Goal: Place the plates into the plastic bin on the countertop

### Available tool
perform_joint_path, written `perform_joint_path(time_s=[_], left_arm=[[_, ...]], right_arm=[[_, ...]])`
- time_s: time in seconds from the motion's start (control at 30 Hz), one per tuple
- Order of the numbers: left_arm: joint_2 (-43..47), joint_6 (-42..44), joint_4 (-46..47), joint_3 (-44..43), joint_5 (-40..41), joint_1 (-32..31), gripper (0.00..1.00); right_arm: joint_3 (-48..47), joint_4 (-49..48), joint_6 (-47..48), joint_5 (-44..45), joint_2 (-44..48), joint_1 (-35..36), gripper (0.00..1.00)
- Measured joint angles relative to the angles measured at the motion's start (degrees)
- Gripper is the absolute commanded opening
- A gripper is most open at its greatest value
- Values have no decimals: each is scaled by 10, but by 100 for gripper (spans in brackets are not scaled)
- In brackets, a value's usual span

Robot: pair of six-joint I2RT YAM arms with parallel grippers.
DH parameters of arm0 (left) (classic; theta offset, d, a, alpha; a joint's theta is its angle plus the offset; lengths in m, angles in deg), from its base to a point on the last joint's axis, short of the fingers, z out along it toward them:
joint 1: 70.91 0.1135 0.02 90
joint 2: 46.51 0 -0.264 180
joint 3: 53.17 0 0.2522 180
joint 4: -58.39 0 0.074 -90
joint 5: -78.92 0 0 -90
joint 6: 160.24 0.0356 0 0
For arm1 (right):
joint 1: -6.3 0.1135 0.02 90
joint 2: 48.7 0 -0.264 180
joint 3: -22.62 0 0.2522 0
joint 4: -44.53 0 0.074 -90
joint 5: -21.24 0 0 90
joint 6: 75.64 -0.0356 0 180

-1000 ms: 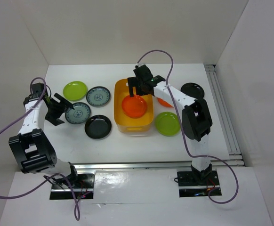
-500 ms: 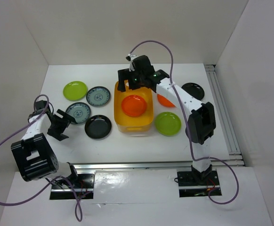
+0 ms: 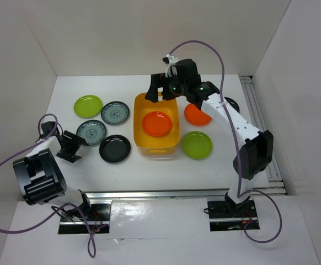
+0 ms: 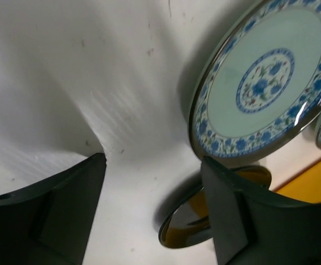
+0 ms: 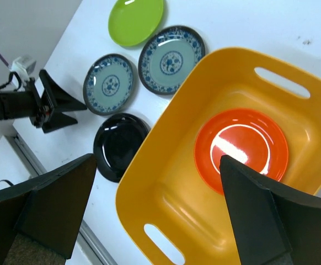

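The yellow-orange plastic bin [image 3: 140, 141] stands mid-countertop [image 3: 149, 174] with one orange plate [image 3: 157, 123] lying flat in it. My right gripper [image 3: 161, 95] hovers open and empty above the bin's far end; its wrist view looks down on the bin [image 5: 166, 210] and orange plate [image 5: 241, 149]. My left gripper [image 3: 76, 148] is open, low at the left, just short of a grey-blue patterned plate [image 3: 91, 132] [image 4: 260, 83] and a black plate [image 3: 115, 148] [image 4: 185, 226]. Only bare table lies between its fingers [image 4: 67, 210]. A second patterned plate [image 3: 115, 112] and a lime green plate [image 3: 87, 106] lie further back.
Right of the bin lie another orange plate [image 3: 196, 115], a lime green plate [image 3: 197, 144] and a black plate [image 3: 230, 102] partly behind my right arm. White walls close the table in. A metal rail [image 3: 262, 132] runs along the right edge.
My right gripper has risen from the orange plate in the bin and drawn back to the far end. My left gripper has slid nearer and lower beside the patterned plate, jaws slightly narrower.
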Motion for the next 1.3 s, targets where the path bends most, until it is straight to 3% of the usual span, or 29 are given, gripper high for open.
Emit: perform_joint_path(time_s=[0.03, 0.13, 0.33, 0.47, 0.53, 0.57, 0.63, 0.73, 0.97, 1.2, 1.3], left_arm=[[-4, -2, 7, -1, -2, 2, 74], [-21, -13, 31, -6, -11, 4, 71], [-57, -30, 70, -26, -32, 4, 70], [-70, -35, 91, -29, -38, 4, 59], [-74, -34, 96, -29, -37, 4, 52], [-76, -36, 98, -29, -37, 4, 41], [-81, -39, 103, -27, -33, 4, 41], [-83, -43, 103, -26, -29, 4, 33], [-87, -45, 94, -33, -25, 4, 0], [-90, -41, 32, -68, -3, -1, 0], [-45, -27, -6, -73, 5, -1, 0]], right_arm=[[5, 0, 0, -1, 0, 0, 100], [17, -1, 0, -4, 0, -2, 100], [40, -6, -1, -12, 1, -7, 100], [52, -9, -2, -16, 1, -16, 100], [55, -10, -2, -19, 3, -19, 100], [57, -10, -2, -20, 4, -20, 100], [57, -12, -3, -22, 6, -23, 100], [57, -14, -6, -24, 10, -27, 100], [57, -21, -14, -24, 18, -39, 100], [57, -24, -23, -24, 23, -54, 100], [57, -24, -26, -24, 23, -55, 100]])
